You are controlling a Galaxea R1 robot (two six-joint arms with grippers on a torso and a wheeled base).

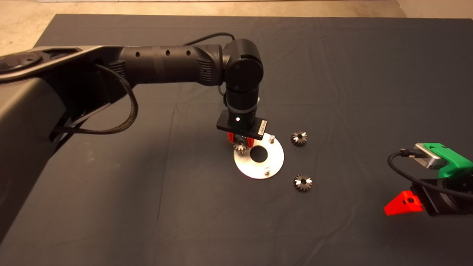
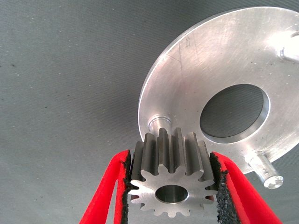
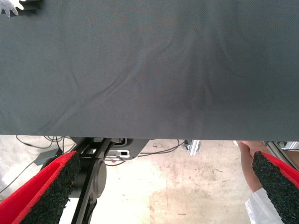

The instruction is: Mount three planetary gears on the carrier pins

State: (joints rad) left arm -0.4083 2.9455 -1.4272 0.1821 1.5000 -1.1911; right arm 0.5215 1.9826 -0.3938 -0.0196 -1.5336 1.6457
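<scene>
My left gripper (image 2: pixel 172 186) clenches one planetary gear (image 2: pixel 172 179) between its black pads (image 2: pixel 217 179), directly above a carrier pin (image 2: pixel 158 125) at the silver disc's (image 1: pixel 275 162) rim. Two further gears (image 1: pixel 299 138) (image 1: pixel 302 182) lie on the mat beside the disc. My right gripper (image 3: pixel 163 186) waits at the desk's edge, fingers spread wide, grasping nothing.

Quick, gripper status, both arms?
Left gripper: closed on a planetary gear, just over the carrier disc.
Right gripper: open, empty, parked at the mat's edge.
</scene>
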